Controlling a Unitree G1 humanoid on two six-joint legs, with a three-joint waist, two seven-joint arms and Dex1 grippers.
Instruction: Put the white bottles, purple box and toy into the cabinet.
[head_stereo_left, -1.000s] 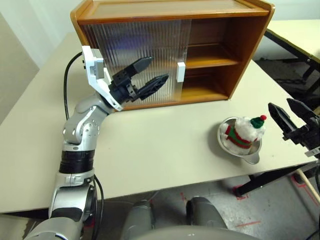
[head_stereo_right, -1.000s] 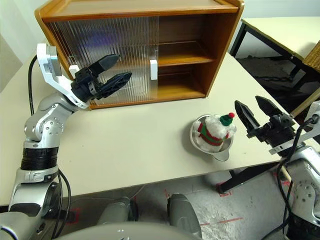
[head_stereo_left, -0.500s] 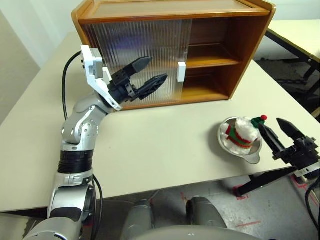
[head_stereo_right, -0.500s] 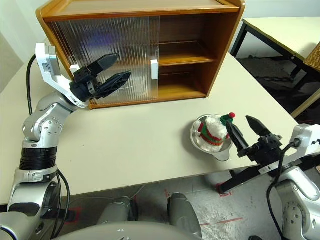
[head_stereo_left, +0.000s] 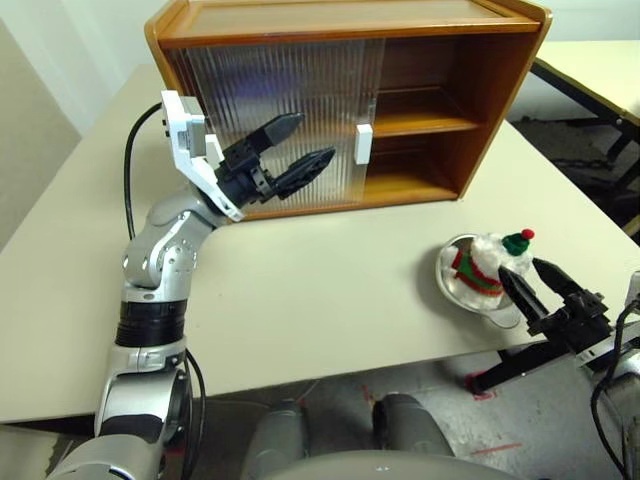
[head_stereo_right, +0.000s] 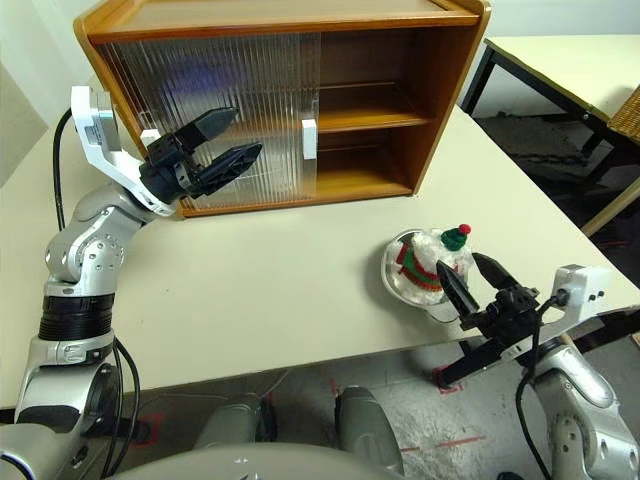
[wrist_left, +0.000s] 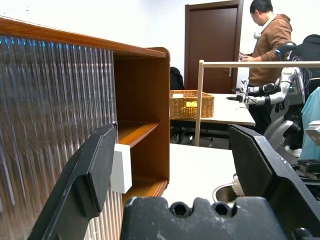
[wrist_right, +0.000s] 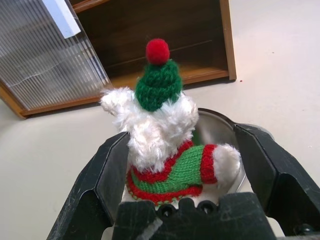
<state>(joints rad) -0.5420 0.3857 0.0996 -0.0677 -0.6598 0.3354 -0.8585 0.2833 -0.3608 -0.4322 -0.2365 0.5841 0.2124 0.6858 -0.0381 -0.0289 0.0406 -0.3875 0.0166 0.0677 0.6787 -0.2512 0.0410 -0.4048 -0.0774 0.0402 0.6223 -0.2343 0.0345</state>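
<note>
The toy (head_stereo_left: 485, 265), a fluffy white plush with a striped scarf and a green hat, sits in a silver bowl (head_stereo_left: 441, 282) near the table's front right edge. My right gripper (head_stereo_left: 522, 270) is open at the bowl's near side, its fingers (wrist_right: 102, 182) on either side of the toy without closing on it. My left gripper (head_stereo_left: 314, 136) hangs open and empty in front of the ribbed sliding doors of the wooden cabinet (head_stereo_left: 490, 80). The cabinet's right half stands open, showing its inner shelf (head_stereo_left: 420, 125). The white bottles and purple box are out of view.
A white handle (head_stereo_left: 362, 143) marks the edge of the sliding door. The table's front edge (head_stereo_left: 400, 365) runs just below the bowl. Another table (head_stereo_left: 600, 60) stands at the back right. A person (wrist_left: 270, 45) stands far off by a wicker basket (wrist_left: 187, 103).
My right gripper has come down and in toward the toy, from beside the bowl to straddling the plush. The left arm has not moved.
</note>
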